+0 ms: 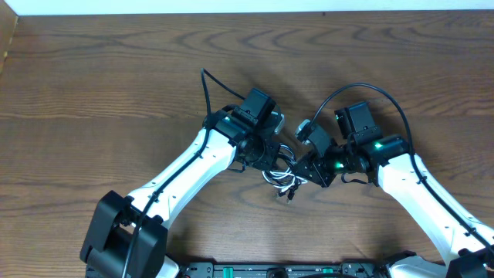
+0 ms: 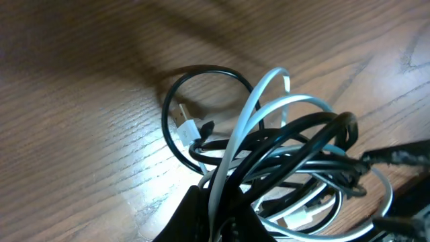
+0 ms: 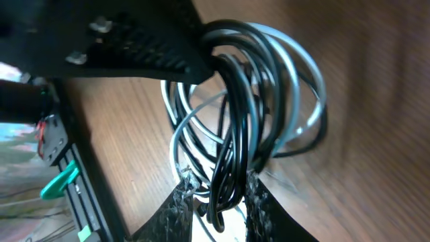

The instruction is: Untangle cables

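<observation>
The black cable point(image 2: 201, 70) and the white cable point(image 2: 259, 101) are wound together in one tangled bundle point(image 1: 284, 179) above the wooden table between both arms. A white plug point(image 2: 183, 124) sticks out of it. My left gripper point(image 1: 272, 158) is shut on strands at the bundle's edge point(image 2: 215, 215), with the white cable running through its jaws. My right gripper point(image 1: 309, 166) reaches in from the other side. In the right wrist view its fingers point(image 3: 218, 202) are parted around a thick hank of black cable point(image 3: 235, 121), with white loops point(image 3: 306, 67) behind. The left gripper point(image 3: 134, 47) shows at the top.
The thick black arm cable point(image 1: 363, 89) arcs above the right wrist, and another arm cable point(image 1: 207, 93) rises behind the left wrist. The robot base rail point(image 1: 270, 270) lies along the near edge. The table's far edge point(image 1: 247, 14) meets a white wall.
</observation>
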You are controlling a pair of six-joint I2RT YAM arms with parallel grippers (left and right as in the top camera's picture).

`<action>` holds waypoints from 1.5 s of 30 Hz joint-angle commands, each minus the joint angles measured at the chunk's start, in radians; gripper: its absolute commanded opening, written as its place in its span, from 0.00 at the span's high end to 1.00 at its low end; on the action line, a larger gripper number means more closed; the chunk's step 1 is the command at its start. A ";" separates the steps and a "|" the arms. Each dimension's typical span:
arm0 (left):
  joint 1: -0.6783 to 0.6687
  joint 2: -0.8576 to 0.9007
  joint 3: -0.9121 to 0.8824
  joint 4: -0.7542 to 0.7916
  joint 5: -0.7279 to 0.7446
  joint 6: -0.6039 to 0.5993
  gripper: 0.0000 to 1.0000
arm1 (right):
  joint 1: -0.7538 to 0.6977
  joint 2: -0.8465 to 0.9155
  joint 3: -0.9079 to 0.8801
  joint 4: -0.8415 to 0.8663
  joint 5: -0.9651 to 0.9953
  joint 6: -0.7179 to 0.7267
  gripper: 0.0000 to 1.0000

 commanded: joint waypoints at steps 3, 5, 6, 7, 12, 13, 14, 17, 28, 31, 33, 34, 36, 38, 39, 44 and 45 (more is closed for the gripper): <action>0.004 0.005 -0.002 0.029 0.117 -0.005 0.93 | 0.004 -0.006 0.018 -0.017 -0.039 -0.038 0.78; 0.004 0.005 -0.002 0.043 0.168 -0.005 0.93 | 0.004 -0.006 0.018 -0.027 -0.006 -0.038 0.78; 0.004 0.005 -0.002 0.047 0.184 -0.006 0.93 | 0.004 -0.006 0.018 -0.032 0.011 -0.038 0.78; 0.004 0.005 -0.002 0.050 0.190 -0.010 0.93 | 0.004 -0.006 0.018 -0.036 0.029 -0.038 0.78; 0.004 0.005 -0.002 0.050 0.190 -0.013 0.93 | 0.004 -0.006 0.018 -0.047 0.091 -0.033 0.78; 0.004 0.005 -0.002 0.050 0.189 -0.013 0.92 | 0.004 -0.006 0.018 -0.050 0.112 -0.033 0.79; 0.004 0.005 -0.002 0.050 0.190 -0.013 0.93 | 0.004 -0.006 0.018 -0.053 0.138 -0.033 0.82; 0.005 0.004 -0.002 0.050 0.190 -0.013 0.92 | 0.004 -0.006 0.018 -0.057 0.263 0.037 0.95; 0.052 0.004 -0.002 0.029 0.189 -0.013 0.93 | 0.003 -0.006 0.018 -0.062 0.632 0.336 0.99; 0.060 0.004 -0.002 0.019 0.189 -0.012 0.93 | 0.003 -0.006 0.018 -0.080 0.747 0.444 0.99; 0.060 0.004 -0.002 0.019 0.189 -0.012 0.93 | 0.003 -0.006 0.018 -0.099 0.814 0.516 0.99; 0.060 0.004 -0.002 0.019 0.189 -0.012 0.93 | 0.003 -0.006 0.018 -0.107 0.834 0.541 0.99; 0.060 0.004 -0.002 0.019 0.189 -0.012 0.93 | 0.003 -0.006 0.018 -0.118 0.855 0.575 0.96; 0.060 0.004 -0.002 0.019 0.188 -0.012 0.93 | 0.003 -0.006 0.018 -0.128 0.863 0.601 0.95; 0.060 0.004 -0.002 0.019 0.189 -0.012 0.93 | 0.003 -0.006 0.018 -0.133 0.871 0.618 0.95; 0.060 0.004 -0.002 0.007 0.187 -0.012 0.92 | 0.003 -0.006 0.017 -0.191 0.992 0.759 0.92; 0.060 0.004 -0.002 0.003 0.181 -0.012 0.93 | 0.003 -0.006 0.017 -0.205 1.018 0.783 0.90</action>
